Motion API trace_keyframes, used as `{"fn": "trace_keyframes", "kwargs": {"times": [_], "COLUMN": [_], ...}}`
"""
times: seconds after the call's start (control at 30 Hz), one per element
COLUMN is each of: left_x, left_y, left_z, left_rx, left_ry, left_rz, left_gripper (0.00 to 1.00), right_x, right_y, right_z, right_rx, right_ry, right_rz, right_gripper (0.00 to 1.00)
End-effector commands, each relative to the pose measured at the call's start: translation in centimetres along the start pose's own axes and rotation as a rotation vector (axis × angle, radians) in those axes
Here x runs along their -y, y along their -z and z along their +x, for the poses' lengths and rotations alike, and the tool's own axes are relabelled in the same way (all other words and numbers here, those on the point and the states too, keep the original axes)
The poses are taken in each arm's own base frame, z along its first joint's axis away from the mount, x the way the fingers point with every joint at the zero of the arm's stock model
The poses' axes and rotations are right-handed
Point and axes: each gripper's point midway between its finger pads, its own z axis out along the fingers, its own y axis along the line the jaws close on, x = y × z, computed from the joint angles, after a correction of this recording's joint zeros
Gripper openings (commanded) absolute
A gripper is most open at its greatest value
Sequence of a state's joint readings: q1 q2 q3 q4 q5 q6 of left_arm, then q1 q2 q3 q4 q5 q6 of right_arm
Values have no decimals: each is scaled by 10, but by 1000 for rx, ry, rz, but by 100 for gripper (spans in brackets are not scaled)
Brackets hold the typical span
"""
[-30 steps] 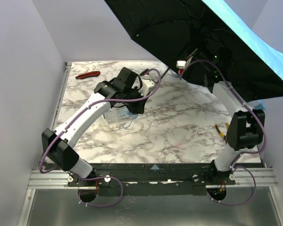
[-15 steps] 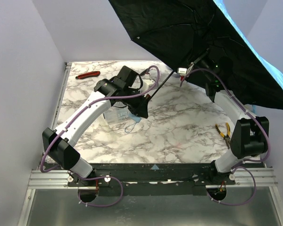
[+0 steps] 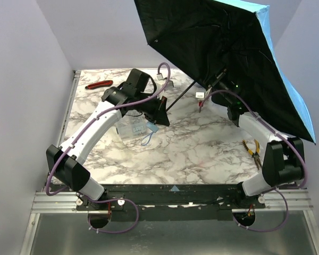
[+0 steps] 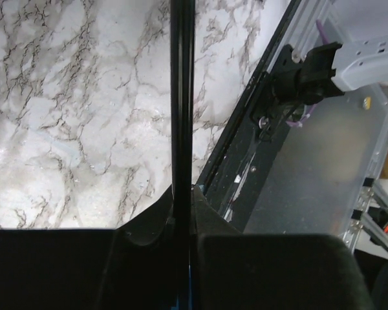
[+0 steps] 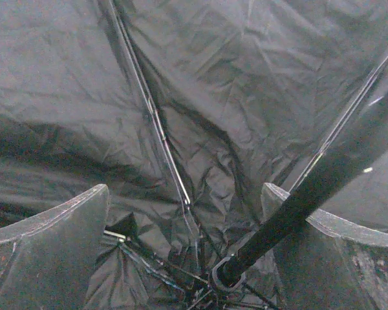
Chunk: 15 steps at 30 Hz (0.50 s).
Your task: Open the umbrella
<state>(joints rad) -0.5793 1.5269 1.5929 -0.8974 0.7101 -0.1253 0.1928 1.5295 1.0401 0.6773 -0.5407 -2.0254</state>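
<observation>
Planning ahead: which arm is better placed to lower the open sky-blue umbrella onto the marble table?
Likely left. The left gripper is shut on the sky-blue umbrella at its thin black shaft, well above the marble table; the right gripper sits open, empty, under the canopy.

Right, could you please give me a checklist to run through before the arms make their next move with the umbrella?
1. Canopy spread: ok. The umbrella is open, and its ribs are fanned out.
2. Left tool grip: ok. It is shut on the shaft.
3. Right tool open: ok. Its jaws are wide apart and the shaft passes beside one finger.
4. Latch at the hub: cannot tell. It is too dim to see.
5. Room around the left tool: cannot tell. The clear box lies close beside it.
</observation>
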Motion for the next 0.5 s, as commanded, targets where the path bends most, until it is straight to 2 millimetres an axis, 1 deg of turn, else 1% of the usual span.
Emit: {"fn": "trace_keyframes", "kwargs": {"times": [0.0,0.07,0.13,0.2,0.23,0.27,0.33,0.4,0.47], "left_x": [21,19,19,20,20,20,20,19,18], "left_y": [18,20,22,22,22,21,20,19,18], "left_z": [-39,-45,-51,-53,-53,-53,-51,-47,-43], "left_rx": [160,187,212,221,225,226,225,221,210], "left_ry": [-25,-10,-17,-21,-20,-15,-14,-16,-17], "left_rz": [87,96,97,105,109,115,118,115,118], "left_gripper": [0,0,0,0,0,0,0,0,0], "right_x": [10,21,24,22,13,9,-1,-5,-1], "right_y": [6,13,22,34,39,46,57,64,65], "right_z": [-37,-45,-50,-57,-62,-66,-71,-67,-56], "right_rx": [104,116,112,110,102,92,52,-2,-67], "right_ry": [-51,-111,-189,-285,-341,-399,-493,-461,-390], "right_rz": [24,26,3,-35,-86,-122,-180,-184,-120], "right_gripper": [100,100,100,100,100,100,96,91,89]}}
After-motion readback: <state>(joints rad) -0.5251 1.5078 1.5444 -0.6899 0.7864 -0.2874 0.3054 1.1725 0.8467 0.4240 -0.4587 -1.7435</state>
